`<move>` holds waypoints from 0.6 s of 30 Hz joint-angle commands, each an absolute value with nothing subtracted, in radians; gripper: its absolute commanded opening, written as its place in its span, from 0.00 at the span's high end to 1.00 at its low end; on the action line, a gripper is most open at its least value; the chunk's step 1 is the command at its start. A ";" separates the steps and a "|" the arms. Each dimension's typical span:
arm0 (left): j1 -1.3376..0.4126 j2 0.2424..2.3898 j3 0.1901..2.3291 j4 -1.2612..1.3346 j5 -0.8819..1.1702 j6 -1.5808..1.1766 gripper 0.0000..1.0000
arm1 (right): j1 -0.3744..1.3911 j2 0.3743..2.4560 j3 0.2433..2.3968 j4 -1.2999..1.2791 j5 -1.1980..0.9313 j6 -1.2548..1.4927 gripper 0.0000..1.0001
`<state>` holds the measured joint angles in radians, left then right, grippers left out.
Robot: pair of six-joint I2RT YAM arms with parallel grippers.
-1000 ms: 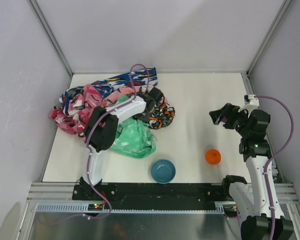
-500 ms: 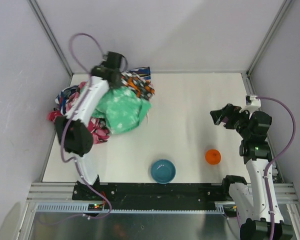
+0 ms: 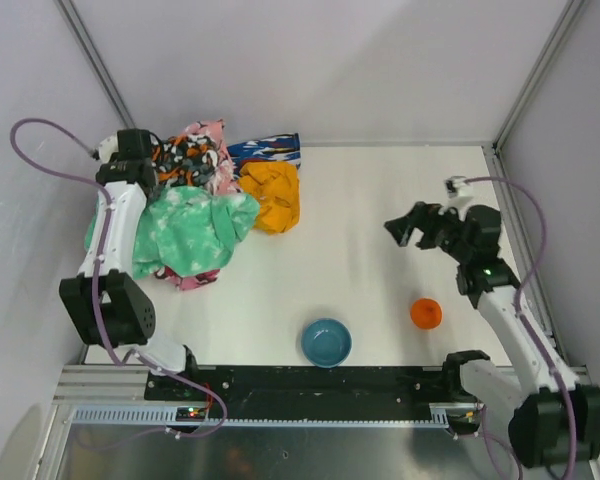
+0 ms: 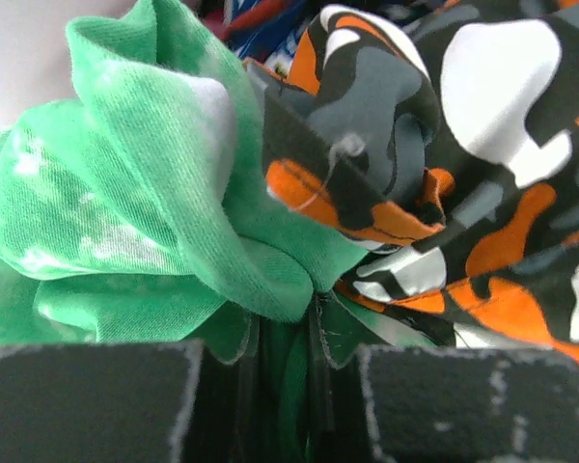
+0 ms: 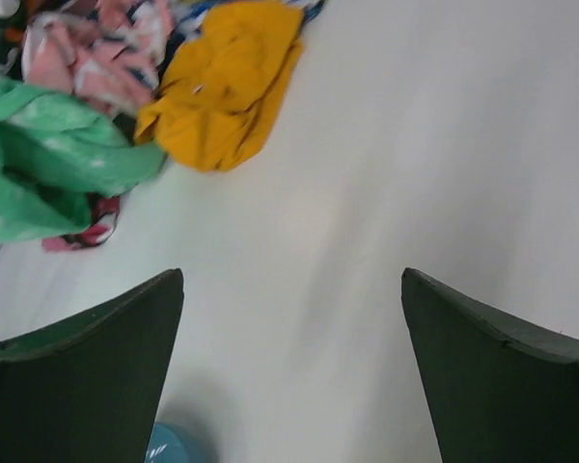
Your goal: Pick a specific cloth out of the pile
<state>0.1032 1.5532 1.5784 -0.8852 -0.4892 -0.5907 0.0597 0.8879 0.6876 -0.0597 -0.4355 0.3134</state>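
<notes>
The plain mustard-orange cloth (image 3: 270, 195) lies bare on the table at the right edge of the pile (image 3: 195, 190); it also shows in the right wrist view (image 5: 227, 82). My left gripper (image 3: 152, 160) is at the far left back, shut on the mint-green mottled cloth (image 4: 125, 212), with the orange-black-white patterned cloth (image 4: 463, 193) bunched against it. The green cloth (image 3: 190, 230) hangs and spreads below it. My right gripper (image 3: 405, 228) is open and empty above bare table, well right of the mustard cloth; its fingers (image 5: 87, 357) frame the white surface.
A pink floral cloth (image 3: 205, 140) and a blue-white-red patterned cloth (image 3: 265, 150) lie at the back of the pile. A blue bowl (image 3: 326, 342) and a small orange cup (image 3: 426, 313) stand near the front edge. Walls close in the left, back and right.
My left arm swung from the pile's middle to the far left back, dragging the green and patterned cloths with it and uncovering the mustard cloth. My right gripper moved left toward the centre.
</notes>
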 commanded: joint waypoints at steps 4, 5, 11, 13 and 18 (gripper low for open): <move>0.169 1.705 1.466 -0.862 -0.468 -0.708 0.99 | 0.371 1.306 0.875 0.196 -0.359 0.318 0.01; 0.173 1.731 1.467 -0.861 -0.451 -0.707 0.99 | 0.406 1.369 0.918 0.209 -0.348 0.320 0.01; 0.180 1.826 1.485 -0.861 -0.335 -0.672 0.74 | 0.585 1.798 1.280 0.199 -0.279 0.334 0.01; 0.180 1.819 1.491 -0.862 -0.309 -0.661 0.45 | 0.618 1.924 1.420 0.145 -0.235 0.332 0.01; 0.180 1.679 1.496 -0.862 -0.268 -0.660 0.02 | 0.662 2.205 1.790 -0.079 -0.147 0.319 0.01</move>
<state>0.1955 1.7699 1.4960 -0.8452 -0.4080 -0.6430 0.6403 2.0594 1.5661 0.0677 -0.2550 0.3317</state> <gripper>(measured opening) 0.927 0.993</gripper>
